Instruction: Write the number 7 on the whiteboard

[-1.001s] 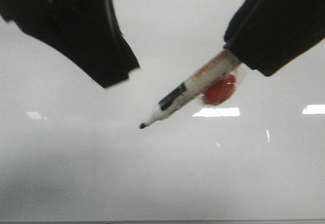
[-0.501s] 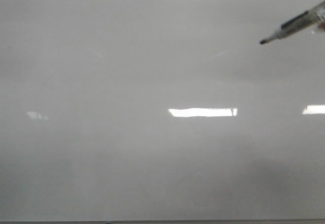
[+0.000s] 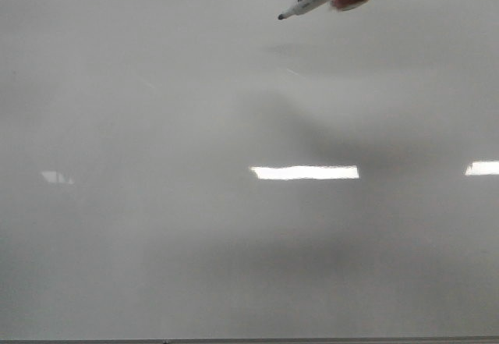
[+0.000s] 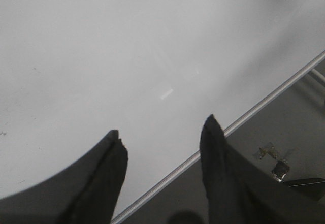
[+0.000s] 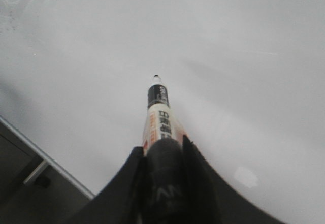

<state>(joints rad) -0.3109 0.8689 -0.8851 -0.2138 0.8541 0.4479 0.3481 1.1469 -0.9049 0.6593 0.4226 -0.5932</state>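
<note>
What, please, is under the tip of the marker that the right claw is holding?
Only bare whiteboard lies under the marker tip; no ink stroke shows there. The right claw covers the marker's rear.

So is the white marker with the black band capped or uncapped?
Uncapped: the white marker shows its bare dark tip in front and right wrist views, gripped by the right gripper.
</note>
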